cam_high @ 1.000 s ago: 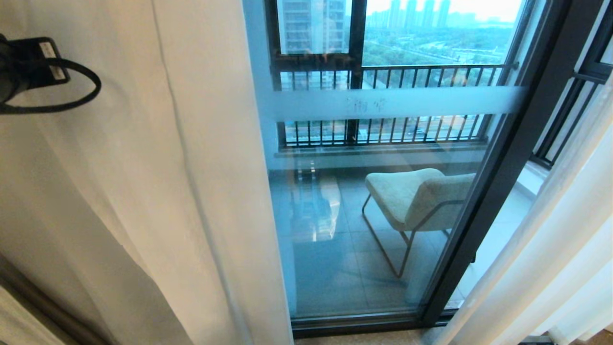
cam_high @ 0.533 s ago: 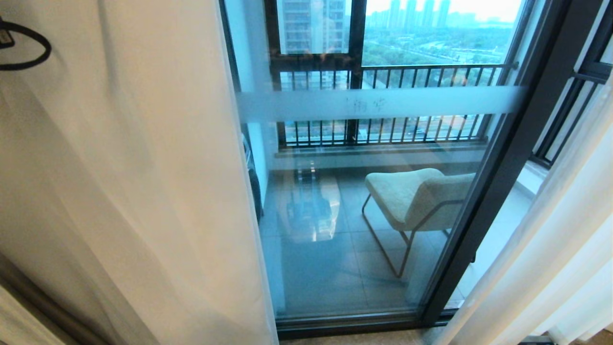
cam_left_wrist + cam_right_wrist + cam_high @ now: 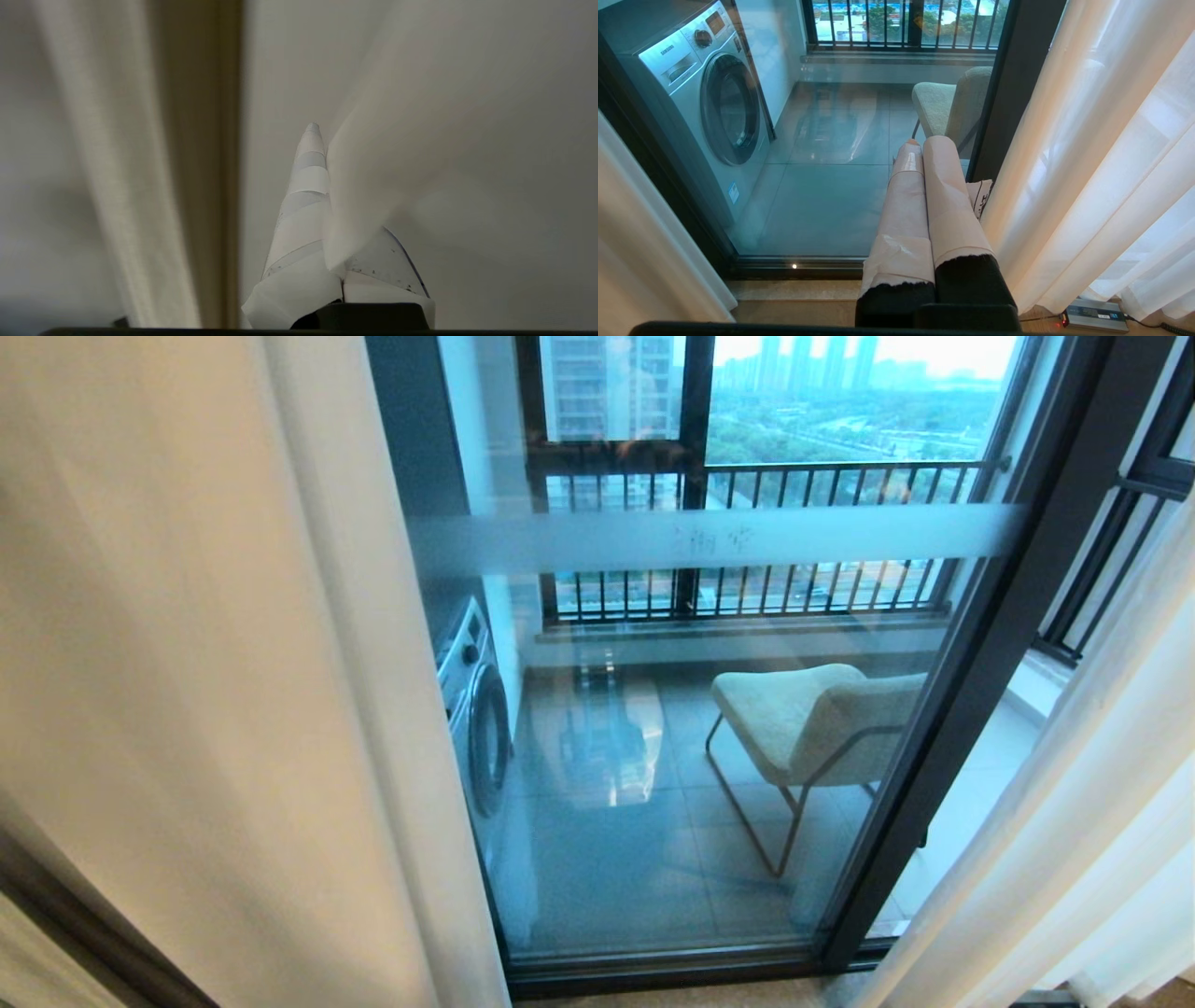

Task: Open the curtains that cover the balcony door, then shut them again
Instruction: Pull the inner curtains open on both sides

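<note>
Head view: the curtains (image 3: 233,709) hang bunched on the left, more on the right, the balcony door (image 3: 709,728) glass uncovered between.

Left wrist: left gripper (image 3: 322,140) fingers pressed together, pinching a sheer fold.

Right wrist: right gripper (image 3: 924,144) fingers pressed together, empty, near the right-hand curtain.

A high-rise home: at twelve o'clock a dark-framed sliding glass balcony door (image 3: 980,644) gives onto a tiled balcony holding a silver front-loading washing machine (image 3: 710,102) at ten o'clock, a beige upholstered chair (image 3: 812,719) at one o'clock, and city towers beyond the black barred railing (image 3: 794,485).
</note>
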